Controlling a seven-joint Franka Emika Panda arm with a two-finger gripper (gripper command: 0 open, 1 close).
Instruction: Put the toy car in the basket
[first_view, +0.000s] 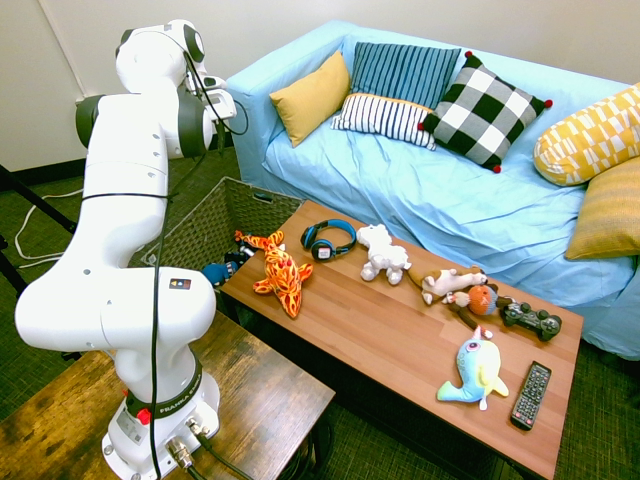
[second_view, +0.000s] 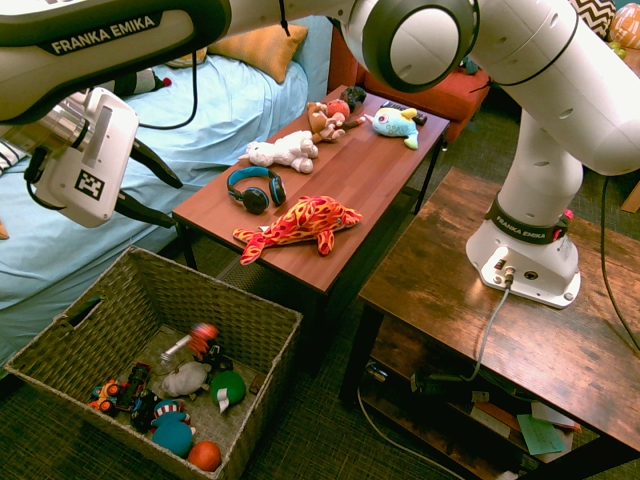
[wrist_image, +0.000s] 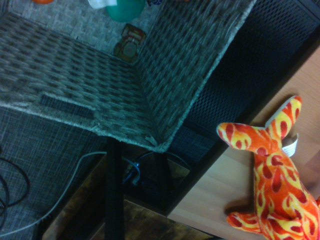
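A: Nearest to us sits the basket (second_view: 270, 310) on the carpet. What do we see inside it?

B: A small heap of toys: an orange ball (second_view: 204, 455) in the near corner, a green ball (second_view: 228, 387) and a grey plush (second_view: 185, 380) behind it. The car (second_view: 200, 340) is in there too, near the middle, just past the grey plush, with its grey metal arm sticking out to one side. We cannot tell whether it is resting on the bottom.

A: And the tool (second_view: 178, 205)?

B: It hangs above the basket's far rim, tilted downward. Its two dark fingers are spread apart and nothing sits between them, so we read it as empty and parted.

A: Beyond that?

B: The tabletop (second_view: 370, 160) stands just beside the basket. At its near end lies an orange flame-patterned plush (second_view: 300, 222), then the blue headphones (second_view: 255, 188), then a white plush (second_view: 285, 150). More toys cluster at the far end, too small for us to sort out.

A: And behind everything?

B: The blue sofa (second_view: 230, 90) runs along the tabletop's far side, with a yellow cushion (second_view: 265, 45) on it.
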